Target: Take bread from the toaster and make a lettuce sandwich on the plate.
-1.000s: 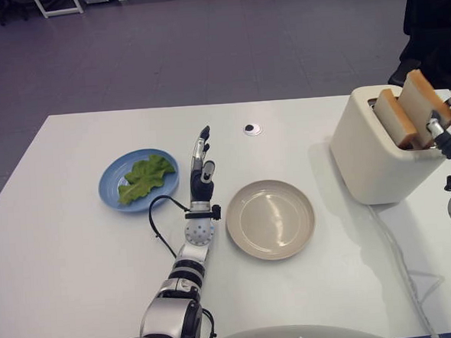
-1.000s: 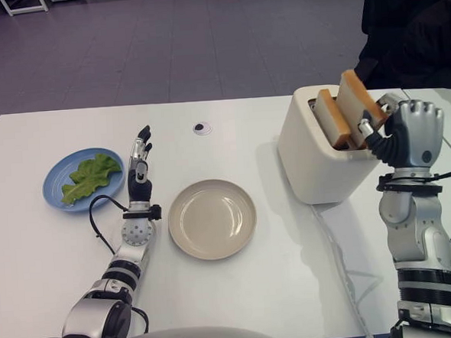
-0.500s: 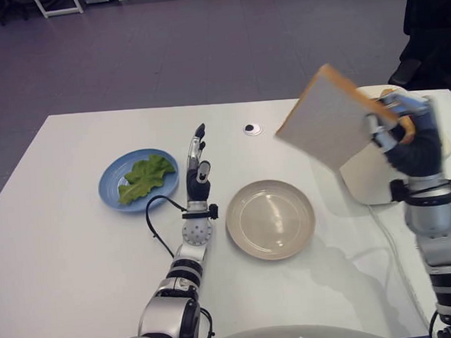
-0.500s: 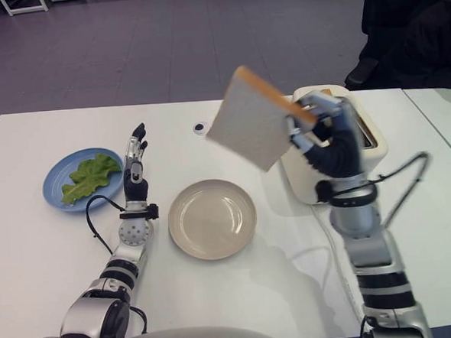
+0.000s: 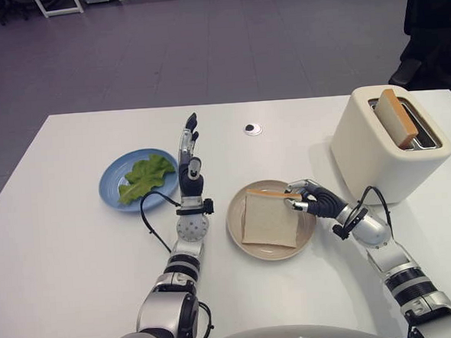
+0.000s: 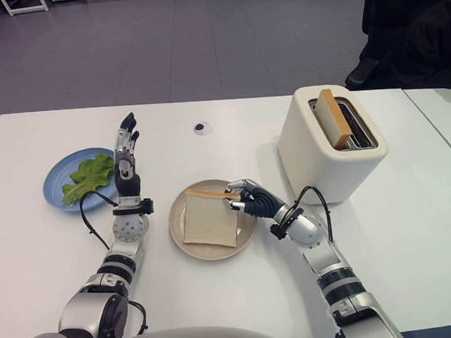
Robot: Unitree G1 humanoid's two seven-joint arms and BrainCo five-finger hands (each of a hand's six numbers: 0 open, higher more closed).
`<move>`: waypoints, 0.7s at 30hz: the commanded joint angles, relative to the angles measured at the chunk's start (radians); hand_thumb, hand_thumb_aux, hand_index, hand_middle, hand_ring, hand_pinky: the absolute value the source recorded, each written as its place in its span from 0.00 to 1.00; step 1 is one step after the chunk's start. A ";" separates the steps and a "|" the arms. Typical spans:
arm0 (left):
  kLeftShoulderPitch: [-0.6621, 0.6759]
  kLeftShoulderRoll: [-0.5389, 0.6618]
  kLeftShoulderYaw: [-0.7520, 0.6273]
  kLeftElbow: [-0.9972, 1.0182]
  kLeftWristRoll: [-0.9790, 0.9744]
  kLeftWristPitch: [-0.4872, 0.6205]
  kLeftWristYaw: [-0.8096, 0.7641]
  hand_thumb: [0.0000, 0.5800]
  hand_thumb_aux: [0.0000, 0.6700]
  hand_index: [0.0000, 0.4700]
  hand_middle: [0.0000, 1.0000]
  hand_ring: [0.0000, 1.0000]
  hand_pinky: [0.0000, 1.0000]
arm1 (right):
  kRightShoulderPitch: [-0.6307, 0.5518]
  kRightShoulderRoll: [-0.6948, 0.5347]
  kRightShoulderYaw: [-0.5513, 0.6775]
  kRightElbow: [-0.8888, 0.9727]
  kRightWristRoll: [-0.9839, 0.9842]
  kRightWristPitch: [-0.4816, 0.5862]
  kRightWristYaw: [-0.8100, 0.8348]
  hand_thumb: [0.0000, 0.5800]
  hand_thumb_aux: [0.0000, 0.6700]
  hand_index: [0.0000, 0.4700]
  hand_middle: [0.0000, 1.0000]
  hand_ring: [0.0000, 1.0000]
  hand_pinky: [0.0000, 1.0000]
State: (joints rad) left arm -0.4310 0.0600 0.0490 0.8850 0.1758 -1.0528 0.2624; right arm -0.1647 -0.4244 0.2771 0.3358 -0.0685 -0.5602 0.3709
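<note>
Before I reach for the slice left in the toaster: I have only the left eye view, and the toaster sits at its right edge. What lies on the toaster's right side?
Observer: Past the toaster, the white table carries on well to the right.
Operator: So the right hand may have room there once it lets go of the bread slice on the beige plate. Where does the table stop?
Observer: At a dark seam running diagonally; a second white table adjoins beyond it.
</note>
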 commanded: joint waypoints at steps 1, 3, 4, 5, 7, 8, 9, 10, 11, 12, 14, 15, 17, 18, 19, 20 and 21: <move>0.007 0.012 0.005 -0.023 -0.014 -0.011 -0.018 0.00 0.00 0.00 0.00 0.00 0.00 | -0.005 -0.013 -0.016 -0.021 -0.038 -0.018 0.014 0.00 0.00 0.00 0.83 0.83 0.83; 0.021 0.028 0.012 -0.075 -0.016 -0.018 -0.027 0.00 0.00 0.00 0.00 0.00 0.00 | 0.000 -0.008 -0.028 -0.053 -0.041 -0.021 0.009 0.00 0.00 0.00 0.74 0.74 0.74; 0.030 0.041 0.019 -0.111 -0.019 -0.018 -0.032 0.00 0.00 0.00 0.00 0.00 0.00 | 0.003 -0.005 -0.035 -0.071 -0.039 -0.019 0.006 0.00 0.00 0.00 0.74 0.74 0.74; 0.043 0.060 0.026 -0.154 -0.009 -0.016 -0.033 0.00 0.00 0.00 0.00 0.00 0.00 | 0.003 -0.003 -0.045 -0.088 -0.036 -0.015 0.000 0.00 0.00 0.00 0.75 0.75 0.75; 0.089 0.137 0.062 -0.282 0.089 0.005 -0.019 0.00 0.00 0.00 0.00 0.00 0.00 | 0.001 -0.008 -0.071 -0.112 -0.042 -0.012 -0.017 0.00 0.00 0.00 0.75 0.75 0.75; 0.116 0.181 0.086 -0.345 0.157 0.024 -0.007 0.00 0.00 0.00 0.00 0.00 0.00 | 0.000 -0.012 -0.083 -0.121 -0.044 -0.009 -0.022 0.00 0.00 0.00 0.75 0.75 0.75; 0.145 0.232 0.115 -0.404 0.222 0.050 0.002 0.00 0.00 0.00 0.00 0.00 0.00 | 0.002 -0.017 -0.094 -0.132 -0.050 -0.006 -0.028 0.00 0.00 0.00 0.75 0.75 0.75; 0.172 0.283 0.144 -0.450 0.281 0.078 0.013 0.00 0.00 0.00 0.00 0.00 0.00 | 0.005 -0.021 -0.105 -0.142 -0.058 -0.004 -0.036 0.00 0.00 0.00 0.75 0.75 0.75; 0.194 0.329 0.170 -0.481 0.331 0.108 0.028 0.00 0.00 0.00 0.00 0.00 0.00 | 0.008 -0.023 -0.113 -0.154 -0.067 -0.001 -0.044 0.00 0.00 0.00 0.75 0.75 0.75; 0.211 0.382 0.195 -0.489 0.376 0.142 0.049 0.00 0.00 0.00 0.00 0.00 0.00 | 0.013 -0.025 -0.121 -0.164 -0.076 0.002 -0.052 0.00 0.00 0.00 0.75 0.75 0.75; 0.220 0.498 0.215 -0.434 0.487 0.236 0.123 0.00 0.00 0.00 0.00 0.00 0.00 | 0.024 -0.023 -0.136 -0.181 -0.099 0.007 -0.072 0.00 0.00 0.00 0.75 0.75 0.75; 0.214 0.549 0.199 -0.384 0.552 0.302 0.167 0.00 0.00 0.00 0.00 0.00 0.00 | 0.028 -0.020 -0.143 -0.181 -0.108 0.006 -0.085 0.00 0.00 0.00 0.75 0.75 0.75; 0.180 0.620 0.136 -0.241 0.644 0.409 0.251 0.00 0.00 0.00 0.00 0.00 0.00 | 0.032 -0.013 -0.152 -0.177 -0.122 0.006 -0.107 0.00 0.00 0.00 0.75 0.75 0.75; 0.155 0.639 0.097 -0.163 0.678 0.460 0.279 0.00 0.00 0.00 0.00 0.00 0.00 | 0.034 -0.009 -0.157 -0.175 -0.129 0.004 -0.118 0.00 0.00 0.00 0.75 0.75 0.75; 0.124 0.651 0.053 -0.081 0.707 0.508 0.304 0.00 0.00 0.00 0.00 0.00 0.00 | 0.041 -0.007 -0.162 -0.181 -0.129 0.002 -0.126 0.00 0.00 0.00 0.75 0.75 0.75; 0.093 0.658 0.011 -0.007 0.731 0.552 0.322 0.00 0.00 0.00 0.00 0.00 0.00 | 0.048 -0.006 -0.167 -0.190 -0.129 0.000 -0.132 0.00 0.00 0.00 0.75 0.75 0.75; 0.060 0.662 -0.029 0.065 0.744 0.585 0.328 0.00 0.00 0.00 0.00 0.00 0.00 | 0.056 -0.004 -0.169 -0.198 -0.126 -0.002 -0.136 0.00 0.00 0.00 0.75 0.75 0.75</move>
State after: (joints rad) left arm -0.3080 0.7062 0.0916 0.8256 0.8852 -0.5313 0.5751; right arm -0.1293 -0.4334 0.1196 0.1562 -0.1844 -0.5632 0.2424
